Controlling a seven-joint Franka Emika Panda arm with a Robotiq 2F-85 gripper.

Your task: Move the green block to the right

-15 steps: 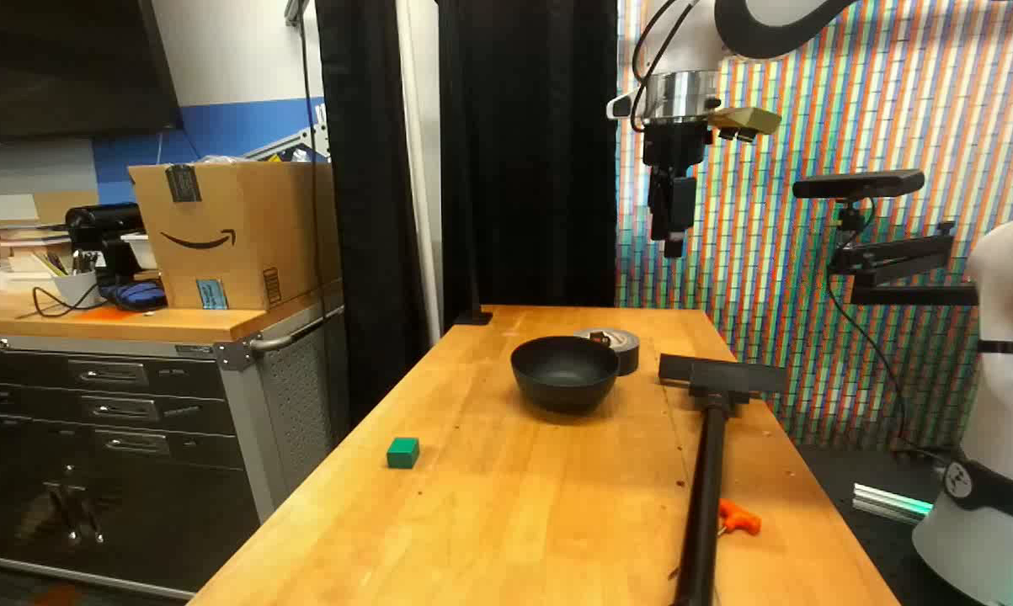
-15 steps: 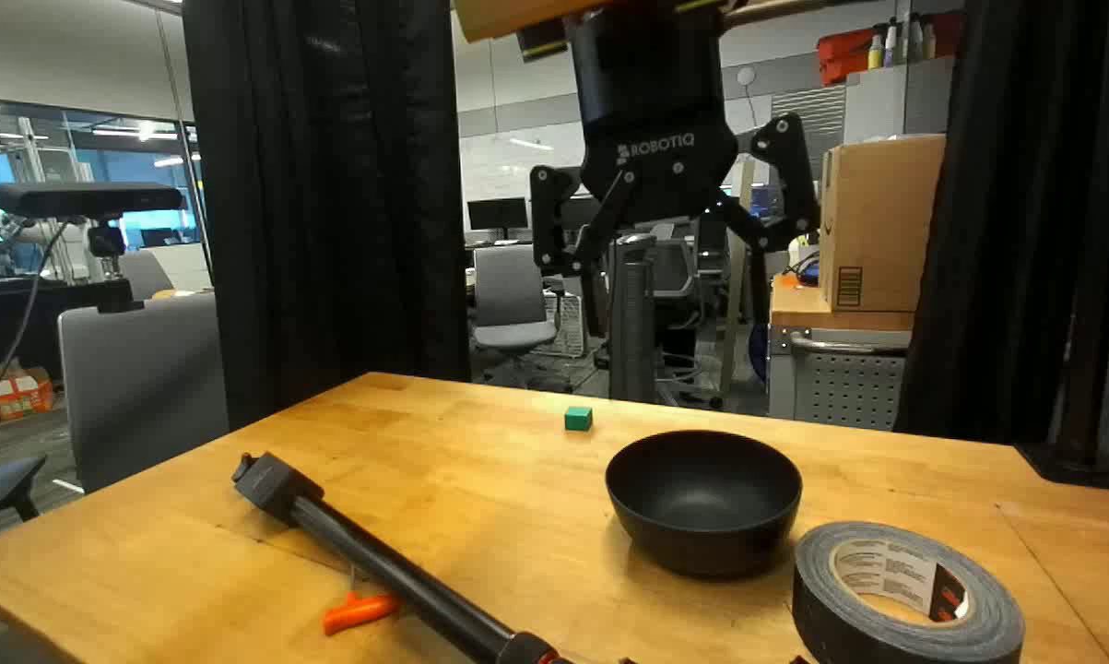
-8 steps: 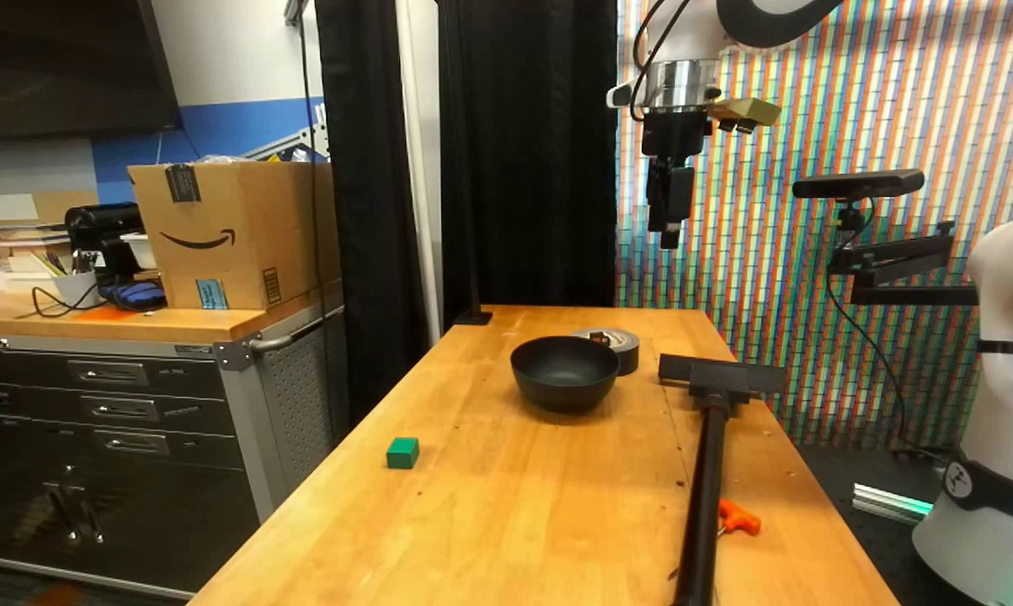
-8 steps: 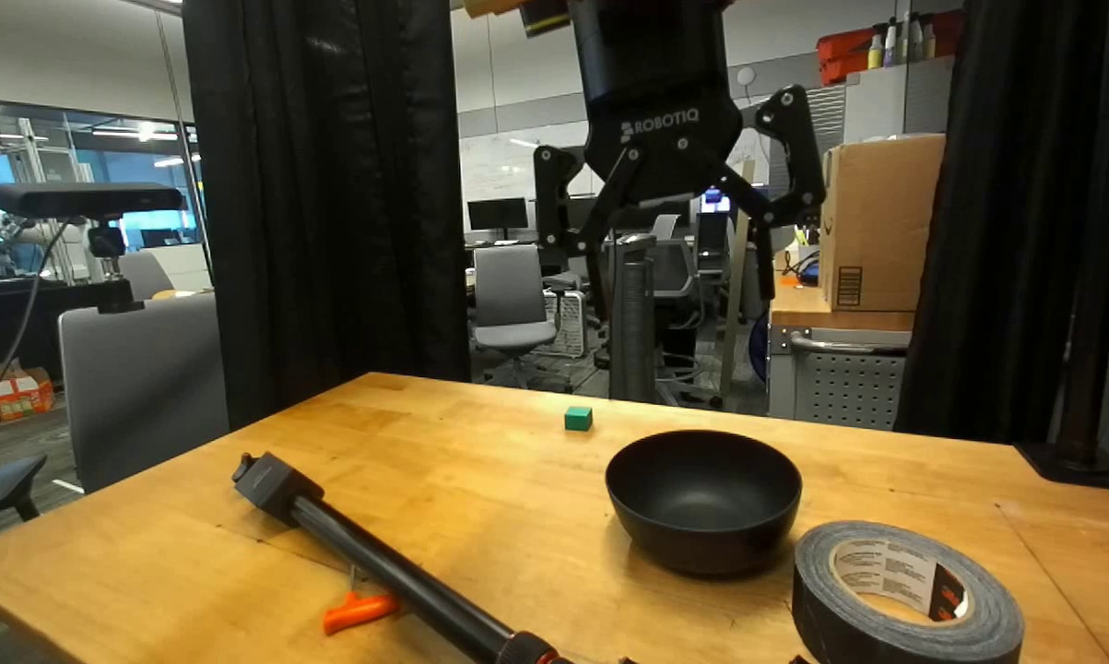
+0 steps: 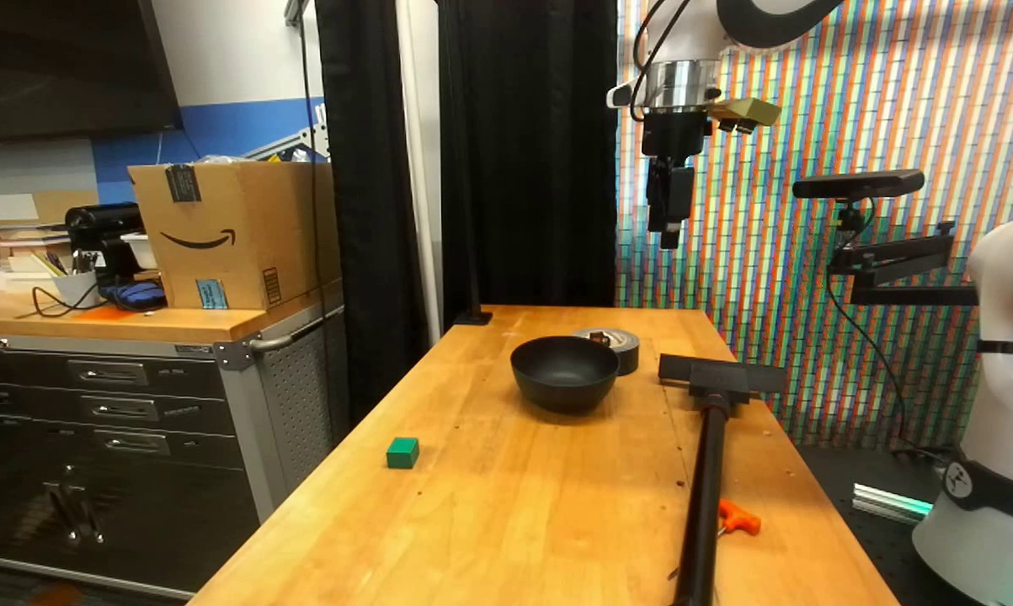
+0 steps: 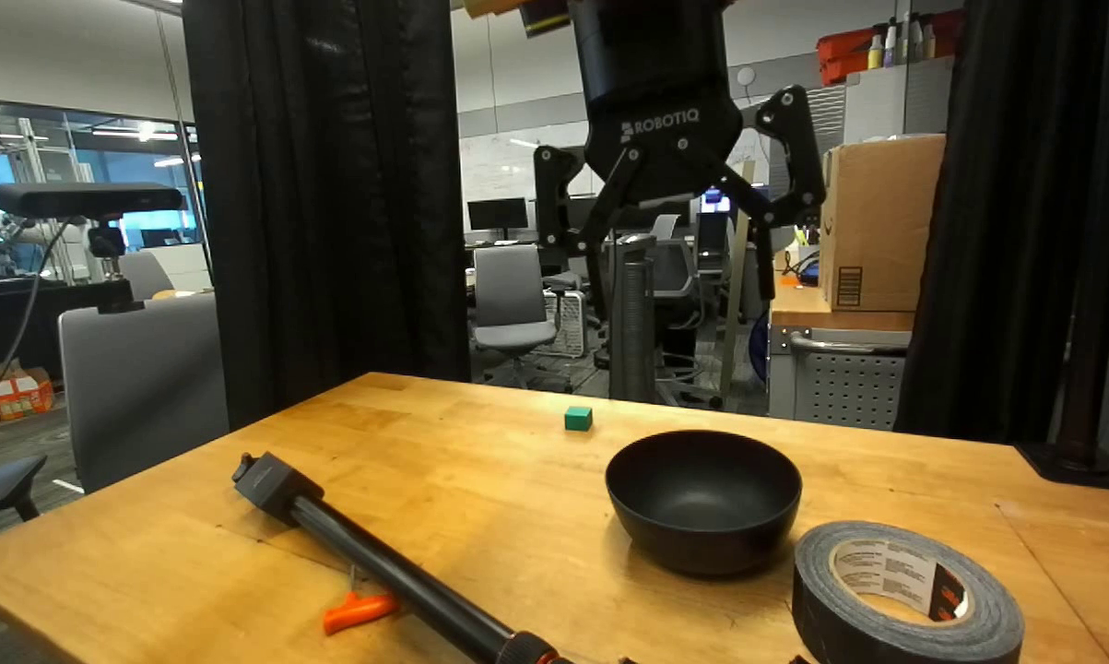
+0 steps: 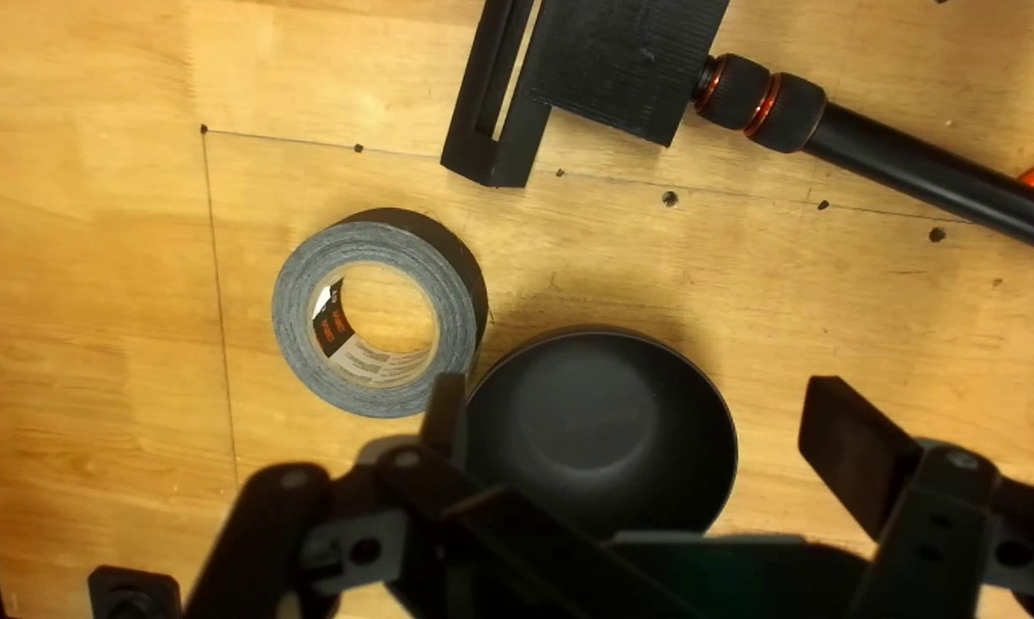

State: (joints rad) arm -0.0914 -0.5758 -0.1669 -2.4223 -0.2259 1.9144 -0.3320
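In an exterior view the tape (image 6: pixel 914 644) lies close in front, then comes the bowl (image 6: pixel 701 489), with the pincer (image 6: pixel 683 297) hanging high over the surface (image 6: pixel 443 516), spread wide and holding nothing. Farther off, past the bowl and near the surface's far edge, sits the block (image 6: pixel 578 420), well apart from the pincer. It looks stiff, probably light and hard to damage, perhaps a little slick, so it is best pinched from straight above across two opposite upright faces.

Both exterior views look slightly down across the table (image 5: pixel 506 513); the wrist view faces steeply downward; all share the black bowl (image 6: pixel 704 507), below mid-frame.
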